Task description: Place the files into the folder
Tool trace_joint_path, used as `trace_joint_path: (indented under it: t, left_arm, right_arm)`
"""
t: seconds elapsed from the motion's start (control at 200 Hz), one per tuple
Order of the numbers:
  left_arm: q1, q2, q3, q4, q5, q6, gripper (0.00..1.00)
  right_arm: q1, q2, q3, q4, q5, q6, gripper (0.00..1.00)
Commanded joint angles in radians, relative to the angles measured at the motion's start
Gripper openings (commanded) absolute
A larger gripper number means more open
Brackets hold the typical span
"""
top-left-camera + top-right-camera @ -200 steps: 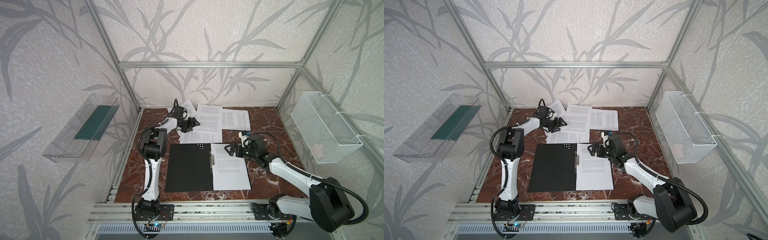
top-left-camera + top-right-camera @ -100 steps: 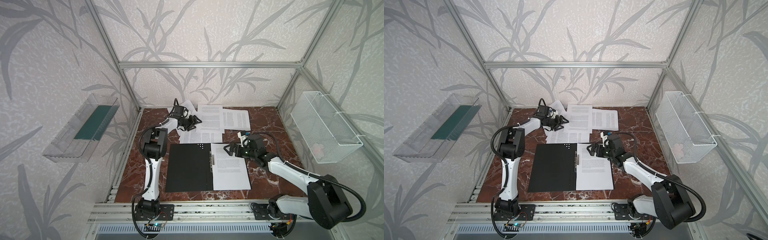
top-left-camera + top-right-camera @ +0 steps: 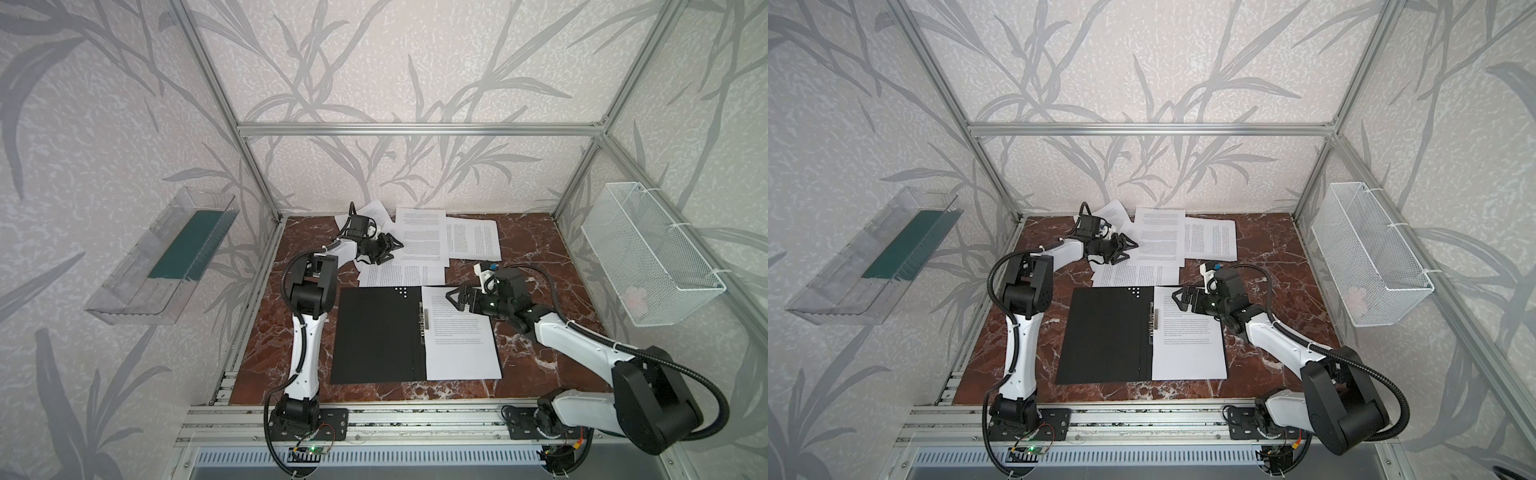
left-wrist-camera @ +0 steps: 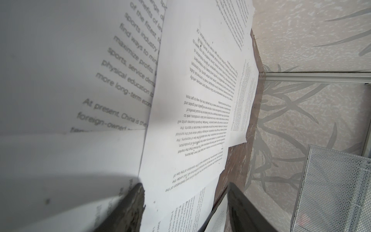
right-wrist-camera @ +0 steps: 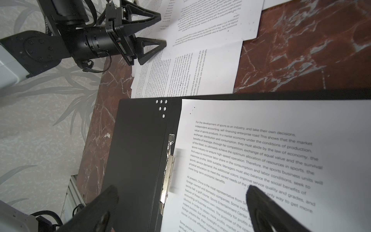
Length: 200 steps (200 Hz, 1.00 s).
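The left gripper has its jaws partly spread at the left edge of the loose files at the back of the table, one fingertip resting on a sheet. The right gripper, spread wide and empty, hangs over the sheet lying in the open folder

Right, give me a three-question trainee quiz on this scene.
1. True or false: a printed sheet already lies in the open folder.
2. The left pincer is A) at the loose sheets at the back, B) in the wire basket, C) on the folder's clip.
3. Is the right pincer open or shut?
Key: 1 true; 2 A; 3 open.
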Motion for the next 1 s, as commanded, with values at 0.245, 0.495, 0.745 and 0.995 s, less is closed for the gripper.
trace_joint_path:
  t: [0.245, 0.495, 0.745, 0.995]
  left_arm:
    - [0.004, -0.137, -0.172, 0.110, 0.013, 0.009, 0.77]
    - [0.016, -0.173, -0.258, 0.209, 0.040, -0.031, 0.81]
    - [0.021, -0.196, -0.293, 0.206, 0.029, -0.026, 0.87]
    - [0.026, -0.227, -0.332, 0.208, 0.018, -0.008, 0.88]
  right_arm:
    - [0.001, 0.020, -0.002, 0.033, -0.024, 0.011, 0.99]
    - [0.002, 0.041, -0.001, 0.047, -0.043, 0.019, 0.99]
    - [0.002, 0.058, -0.001, 0.063, -0.061, 0.025, 0.99]
    - [0.002, 0.059, 0.000, 0.061, -0.060, 0.025, 0.99]
